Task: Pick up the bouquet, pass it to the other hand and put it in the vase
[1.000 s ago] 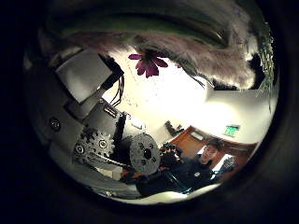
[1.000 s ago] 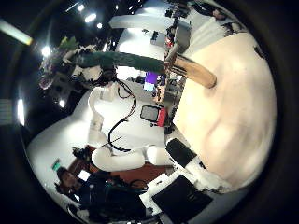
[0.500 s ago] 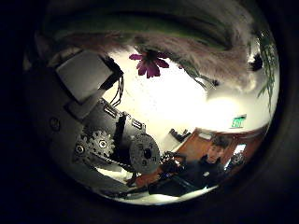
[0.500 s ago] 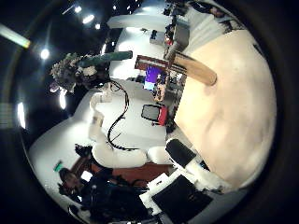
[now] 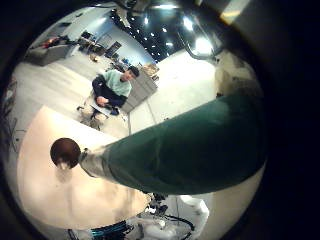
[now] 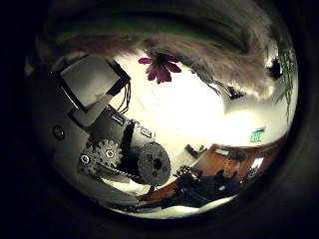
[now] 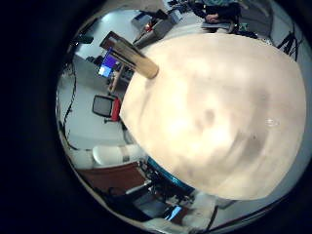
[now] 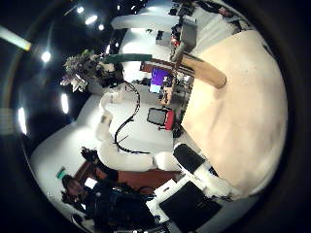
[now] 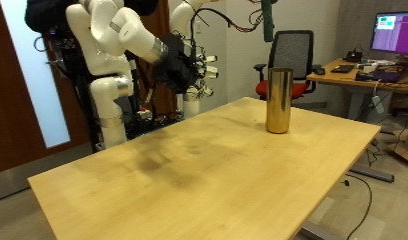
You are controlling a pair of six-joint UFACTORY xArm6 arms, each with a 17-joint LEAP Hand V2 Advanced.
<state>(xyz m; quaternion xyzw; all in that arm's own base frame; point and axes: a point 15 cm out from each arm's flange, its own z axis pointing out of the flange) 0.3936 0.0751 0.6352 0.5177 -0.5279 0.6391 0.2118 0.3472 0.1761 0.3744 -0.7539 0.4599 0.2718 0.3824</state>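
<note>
In the outside view the bouquet's dark green wrapped stem (image 9: 268, 20) hangs at the top edge, above the tall gold vase (image 9: 277, 100), which stands upright on the table's far side. My left hand (image 6: 120, 154) is shut on the bouquet; the wrapped stem (image 5: 190, 145) fills the left little finger side palm view, with the vase's mouth (image 5: 66, 152) below it. The flowers (image 6: 159, 68) show in the left thumb side palm view. My right hand (image 9: 178, 67) is open and holds nothing, raised behind the table, away from the vase.
The light wooden table (image 9: 191, 170) bears only the vase. A black office chair (image 9: 295, 55) and a desk with a monitor (image 9: 395, 35) stand behind the table. A white robot column (image 9: 111, 100) stands at the back.
The left hand has moved the bouquet a little closer to above the vase. The right hand has barely moved.
</note>
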